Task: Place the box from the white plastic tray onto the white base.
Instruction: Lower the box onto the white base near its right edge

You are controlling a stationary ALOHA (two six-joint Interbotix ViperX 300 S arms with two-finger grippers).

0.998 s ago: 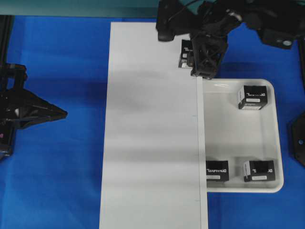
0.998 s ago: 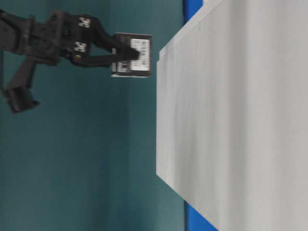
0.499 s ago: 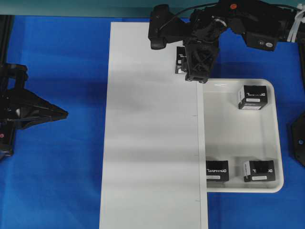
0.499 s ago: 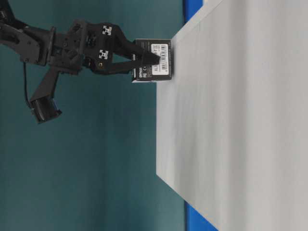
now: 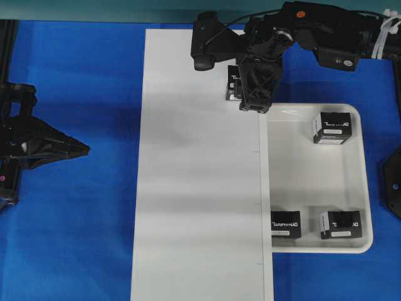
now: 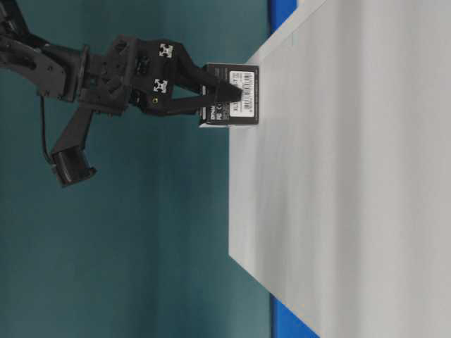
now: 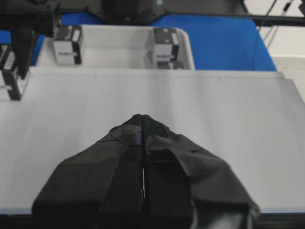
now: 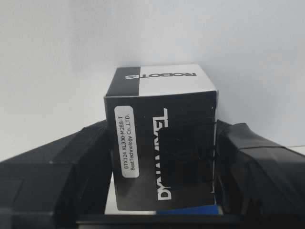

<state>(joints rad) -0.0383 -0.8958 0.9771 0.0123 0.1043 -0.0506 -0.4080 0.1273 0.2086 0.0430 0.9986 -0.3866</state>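
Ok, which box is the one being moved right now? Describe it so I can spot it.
Find the long white base; at its far right corner, the box sits clamped in the right gripper. The other three boxes lie in the white plastic tray.

The tray lies just right of the base on the tabletop, with three boxes inside. A fourth box sits over the base's far right corner, in the right end effector. The left end effector lies left of the base.
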